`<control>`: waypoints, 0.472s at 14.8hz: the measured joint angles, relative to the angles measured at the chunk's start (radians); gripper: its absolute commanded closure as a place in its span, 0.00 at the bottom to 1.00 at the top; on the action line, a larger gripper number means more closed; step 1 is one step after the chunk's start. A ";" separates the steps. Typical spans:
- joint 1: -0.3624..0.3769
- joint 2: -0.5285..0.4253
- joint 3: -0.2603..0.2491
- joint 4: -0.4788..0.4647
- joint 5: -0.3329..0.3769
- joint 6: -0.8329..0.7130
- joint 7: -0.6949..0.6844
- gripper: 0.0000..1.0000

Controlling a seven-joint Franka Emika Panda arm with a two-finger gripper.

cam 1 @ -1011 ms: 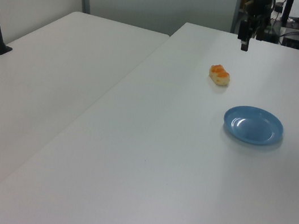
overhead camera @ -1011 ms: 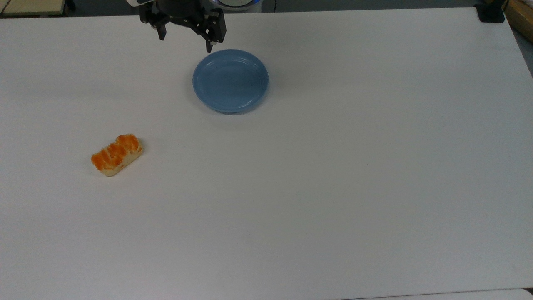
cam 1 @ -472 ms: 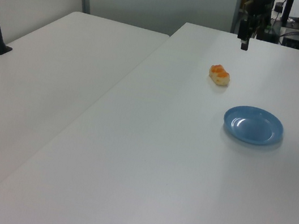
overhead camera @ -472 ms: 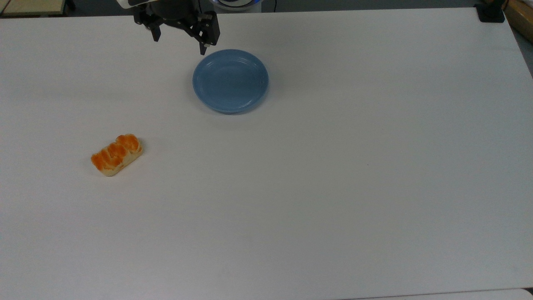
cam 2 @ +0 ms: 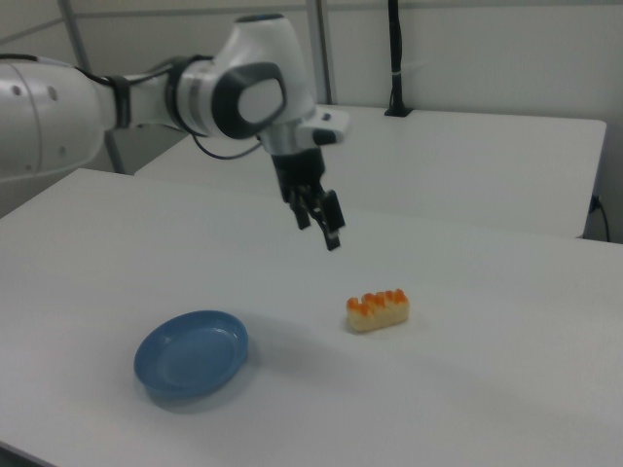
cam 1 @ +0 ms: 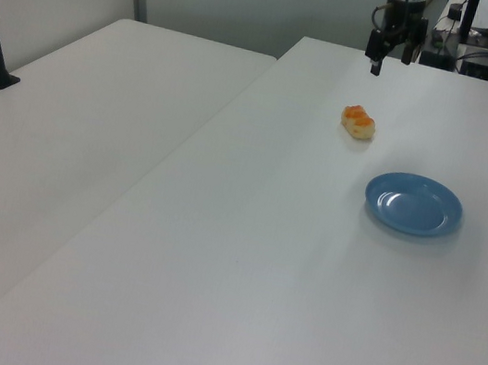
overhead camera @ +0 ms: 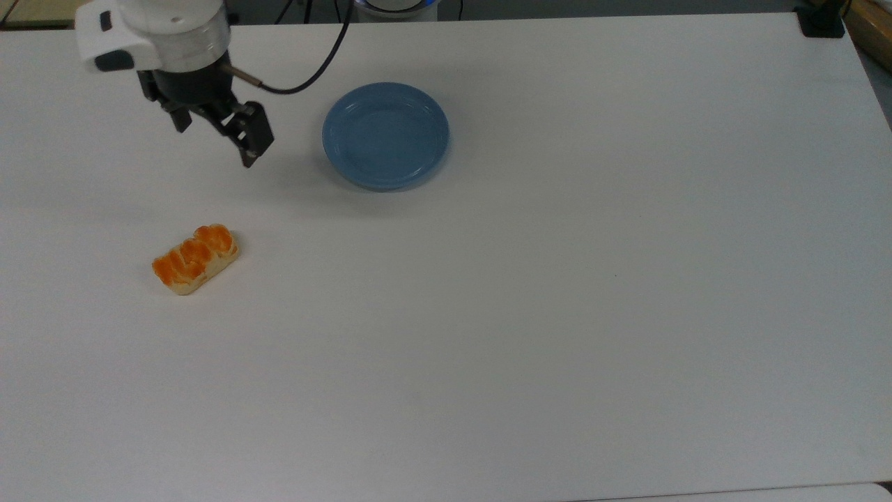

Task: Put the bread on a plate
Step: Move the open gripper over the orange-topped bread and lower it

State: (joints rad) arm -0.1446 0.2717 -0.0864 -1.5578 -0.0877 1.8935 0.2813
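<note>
In the lower left of the top view the bread [overhead camera: 196,259] lies flat on the white table [overhead camera: 557,314], its glossy orange top up and its long axis slanted, with nothing touching it; in the right view it sits right of centre, well apart from everything else. Farther up, near the top centre of the top view, the plate [overhead camera: 385,135] rests bare, nothing on it. At the upper left of the top view the gripper [overhead camera: 212,143] hangs above the table left of the plate and farther up the view than the loaf, its fingers spread apart and holding nothing. In the left view it appears at the top, beyond the loaf, though how high it rides over the surface is hard to judge there; the right view suggests it is raised well clear. As for progress, nothing of the task is done yet: the loaf is ungrasped and off the plate. Reaching it, closing on it, lifting, carrying and setting it down all remain.
</note>
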 measured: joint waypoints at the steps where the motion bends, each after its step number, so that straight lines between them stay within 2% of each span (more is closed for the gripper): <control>1: -0.025 0.035 0.000 0.004 0.000 0.034 0.029 0.00; 7: -0.069 0.185 -0.004 0.012 0.000 0.262 0.155 0.00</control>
State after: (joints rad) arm -0.2137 0.4570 -0.0906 -1.5454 -0.0879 2.1550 0.4367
